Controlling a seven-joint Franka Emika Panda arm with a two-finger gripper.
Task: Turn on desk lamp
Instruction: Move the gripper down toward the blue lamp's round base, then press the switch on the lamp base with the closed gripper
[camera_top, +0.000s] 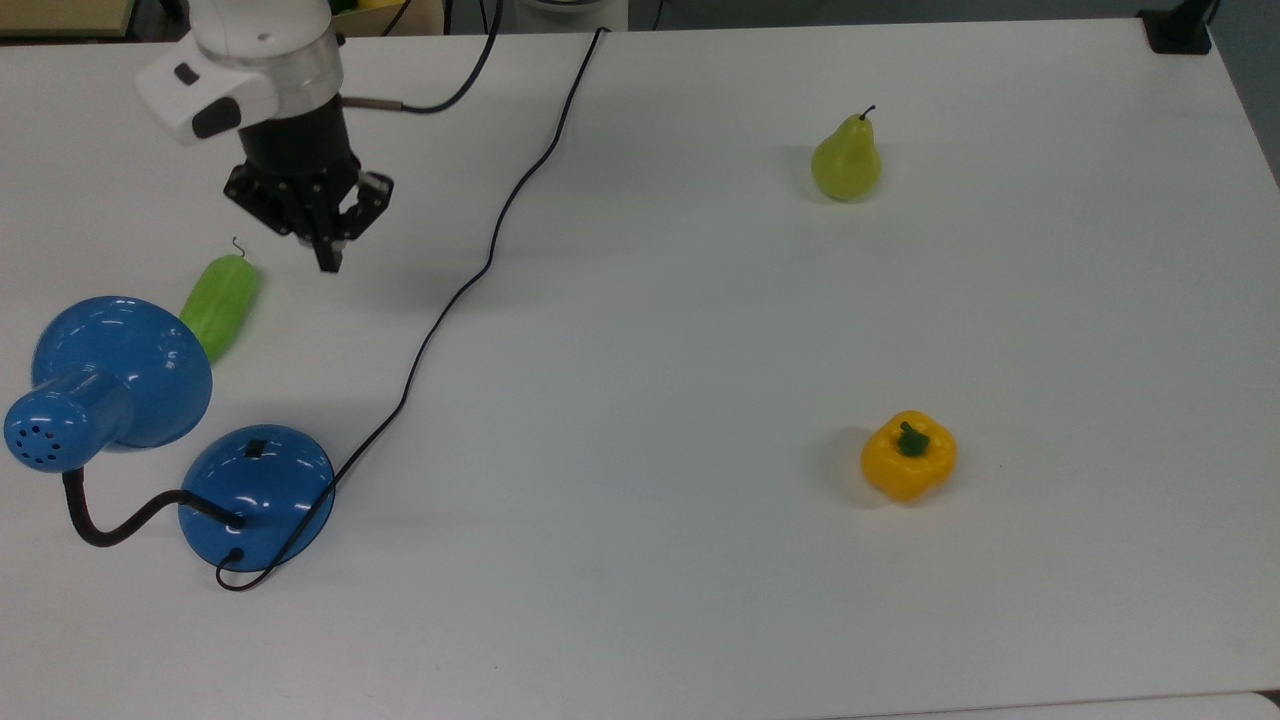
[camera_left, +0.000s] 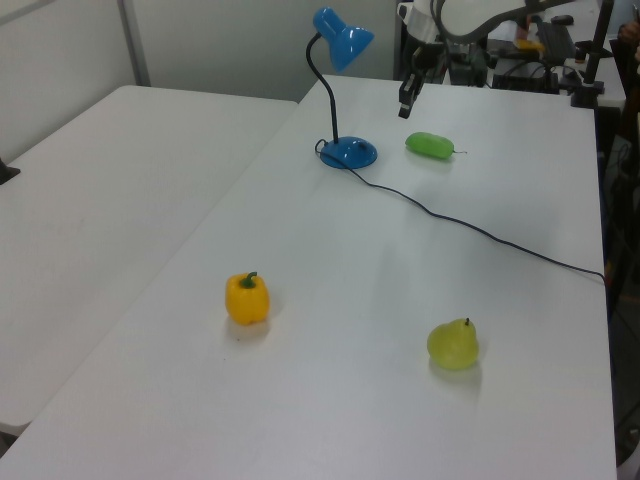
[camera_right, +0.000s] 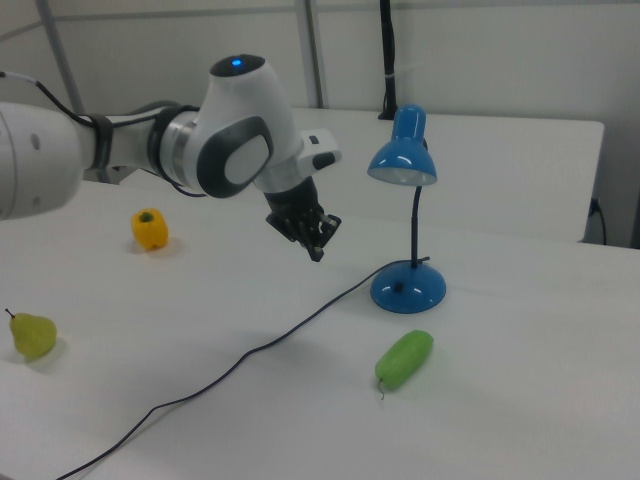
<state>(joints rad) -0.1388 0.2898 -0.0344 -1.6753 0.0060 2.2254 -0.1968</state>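
Observation:
The desk lamp stands at the top view's lower left, with a glossy blue bell shade (camera_top: 120, 370) on a black gooseneck (camera_top: 110, 530). A small black switch (camera_top: 256, 449) sits on its round blue base (camera_top: 257, 495). Its black cord (camera_top: 480, 270) runs across the table to the far edge. The lamp base (camera_left: 349, 153) also appears in the left view, and the shade (camera_right: 403, 160) in the right view. My gripper (camera_top: 328, 262) hangs shut and holding nothing, above the table just right of a green cucumber. It is well short of the base. The same gripper (camera_right: 316, 252) is left of the lamp in the right view.
A green cucumber (camera_top: 220, 305) lies between the gripper and the lamp shade. A pear (camera_top: 846, 163) and a yellow bell pepper (camera_top: 908, 455) sit far off on the top view's right side. The white table (camera_top: 640, 600) carries everything.

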